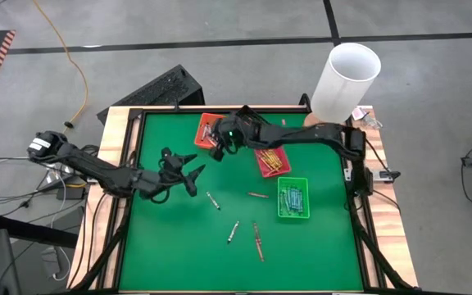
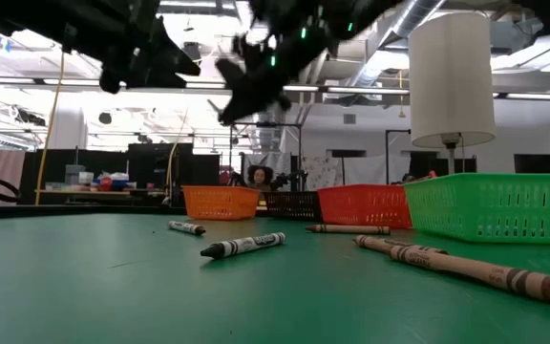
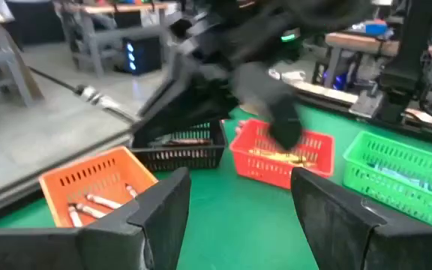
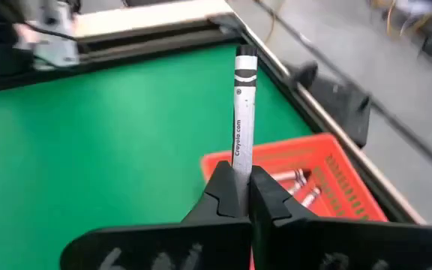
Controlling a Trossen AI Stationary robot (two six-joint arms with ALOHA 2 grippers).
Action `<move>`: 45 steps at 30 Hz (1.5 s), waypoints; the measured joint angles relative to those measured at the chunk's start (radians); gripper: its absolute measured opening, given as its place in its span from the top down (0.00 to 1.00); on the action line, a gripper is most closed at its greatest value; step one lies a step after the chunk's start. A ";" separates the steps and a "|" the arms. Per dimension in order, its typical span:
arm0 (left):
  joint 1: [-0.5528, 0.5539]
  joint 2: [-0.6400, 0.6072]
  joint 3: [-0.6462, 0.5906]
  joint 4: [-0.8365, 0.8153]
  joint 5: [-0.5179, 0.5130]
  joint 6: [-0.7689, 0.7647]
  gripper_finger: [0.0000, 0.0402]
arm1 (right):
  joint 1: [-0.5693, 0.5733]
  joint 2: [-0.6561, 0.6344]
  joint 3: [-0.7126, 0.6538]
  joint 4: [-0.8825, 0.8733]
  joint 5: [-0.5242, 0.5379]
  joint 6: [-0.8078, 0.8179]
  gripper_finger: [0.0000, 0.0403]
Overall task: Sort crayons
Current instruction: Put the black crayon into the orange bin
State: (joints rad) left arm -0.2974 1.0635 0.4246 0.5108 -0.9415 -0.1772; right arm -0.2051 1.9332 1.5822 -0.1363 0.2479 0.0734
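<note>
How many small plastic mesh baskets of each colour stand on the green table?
Orange plastic mesh basket: 1
Black plastic mesh basket: 1
Red plastic mesh basket: 1
Green plastic mesh basket: 1
Total: 4

- grey crayon (image 4: 239, 112) pinched upright in right hand (image 4: 238, 196), over orange basket
- loose crayons (image 1: 257, 240) lying flat on green tabletop
- others sorted in baskets

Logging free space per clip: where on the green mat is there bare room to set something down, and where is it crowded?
Bare: the mat's left near corner, and the right near corner below the green basket. Loose crayons lie between them. Crowded: the far side, where the right gripper, shut on a grey crayon, hangs by the orange basket, and the open left gripper is nearby.
</note>
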 joint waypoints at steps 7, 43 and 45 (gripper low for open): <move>0.093 -0.049 0.000 -0.164 0.151 -0.122 0.45 | -0.122 0.090 0.000 0.011 -0.089 0.102 1.00; 0.116 -0.052 0.000 -0.162 0.203 -0.166 0.45 | -0.157 0.284 0.114 0.136 -0.116 0.312 1.00; 0.116 -0.052 0.000 -0.161 0.203 -0.166 0.45 | -0.155 0.284 0.114 0.134 -0.117 0.312 1.00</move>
State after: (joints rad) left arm -0.1818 1.0119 0.4248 0.3496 -0.7383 -0.3428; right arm -0.3605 2.2173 1.6966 -0.0027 0.1308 0.3853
